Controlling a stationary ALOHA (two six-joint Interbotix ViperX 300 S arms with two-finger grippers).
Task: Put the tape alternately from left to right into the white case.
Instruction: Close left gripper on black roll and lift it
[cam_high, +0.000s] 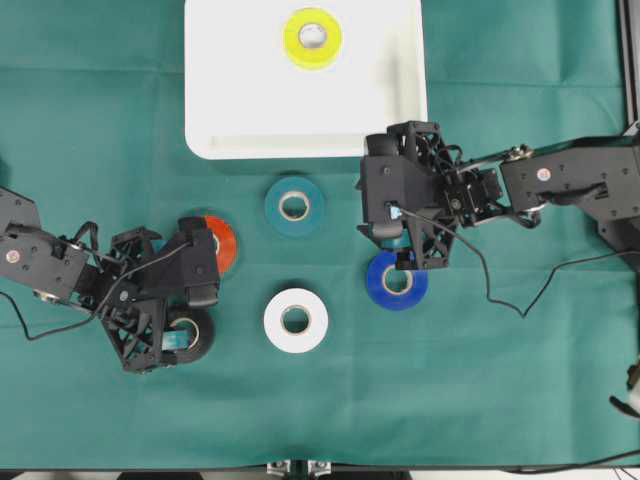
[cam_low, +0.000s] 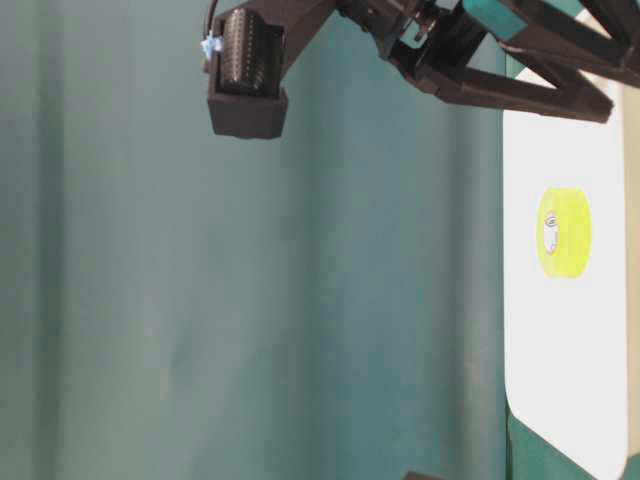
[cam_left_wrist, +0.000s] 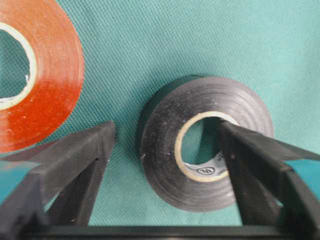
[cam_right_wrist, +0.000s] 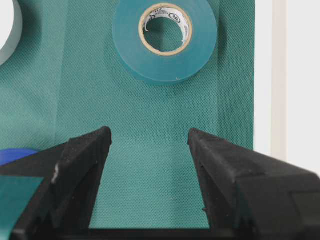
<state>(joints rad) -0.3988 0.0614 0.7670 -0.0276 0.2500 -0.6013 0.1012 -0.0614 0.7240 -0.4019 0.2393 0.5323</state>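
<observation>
One roll, the yellow tape (cam_high: 312, 38), lies flat inside the white case (cam_high: 230, 120), a shallow smooth tray with rounded corners and a raised rim. Five more rings with pale cores sit on the woven green cloth (cam_high: 100, 120): teal tape (cam_high: 294, 206), white tape (cam_high: 296, 320), blue tape (cam_high: 397, 281), red tape (cam_high: 226, 246) and black tape (cam_left_wrist: 205, 150). I have my left gripper (cam_left_wrist: 165, 150) down over the black tape, one finger inside its core, the other outside its wall, jaws not yet pinching it. My right gripper (cam_right_wrist: 150, 142) hangs above bare cloth near the blue tape, jaws apart, holding nothing.
</observation>
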